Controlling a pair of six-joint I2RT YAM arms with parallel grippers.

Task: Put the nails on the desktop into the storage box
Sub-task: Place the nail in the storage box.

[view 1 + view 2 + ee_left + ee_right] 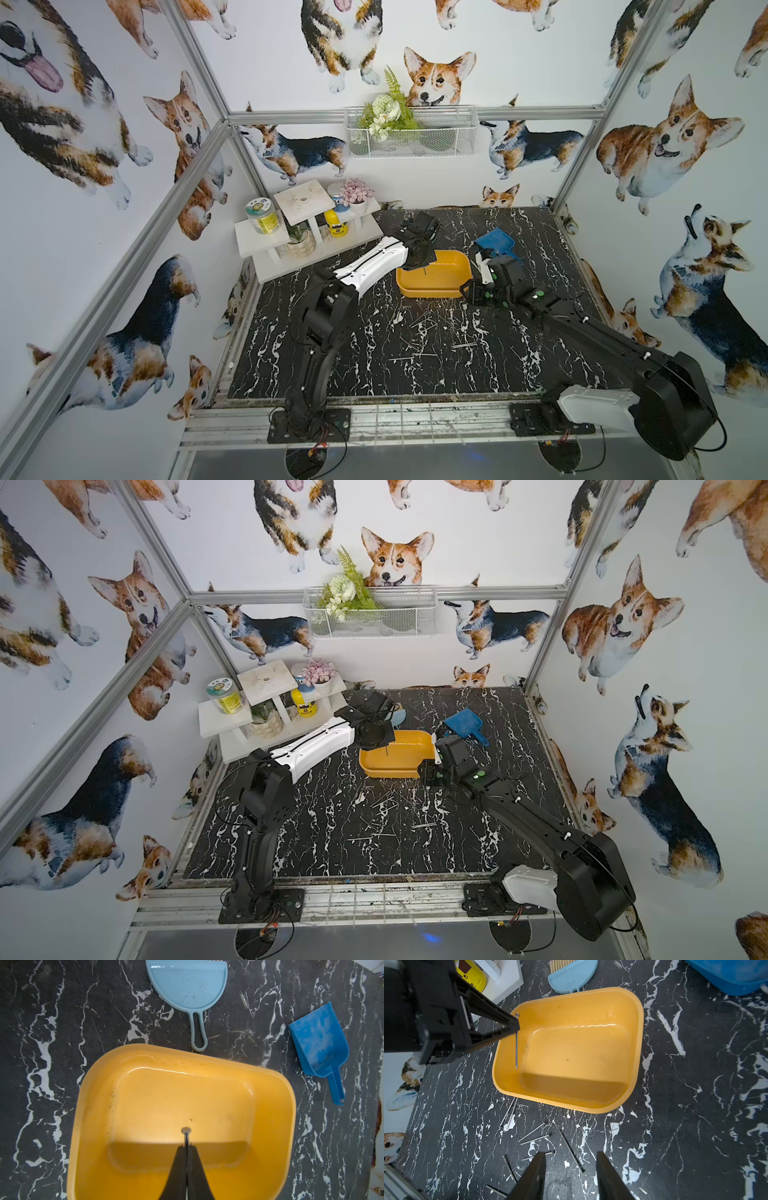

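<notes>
Black, white-veined desktop (374,374) enclosed by corgi-papered walls (519,62), seen from above. The storage box (436,291), a shallow yellow tub, lies on the desktop toward the far side, about midway between left and right. Your left gripper (515,1024) is poised over the left part of the box, its jaws pressed together on one nail (516,1049). That nail hangs upright, head up, point down over the box interior. Other nails (535,1140) lie scattered flat on the desktop just on the near side of the box. Your right gripper (571,1154) stands above them by the box's near right corner, jaws spread and gripping nothing. A blue dustpan (494,243) lies just beyond the box's far right corner. A pale blue hand brush (187,985) lies on the far side of the box. A white shelf stand (301,199) occupies the far left corner.
</notes>
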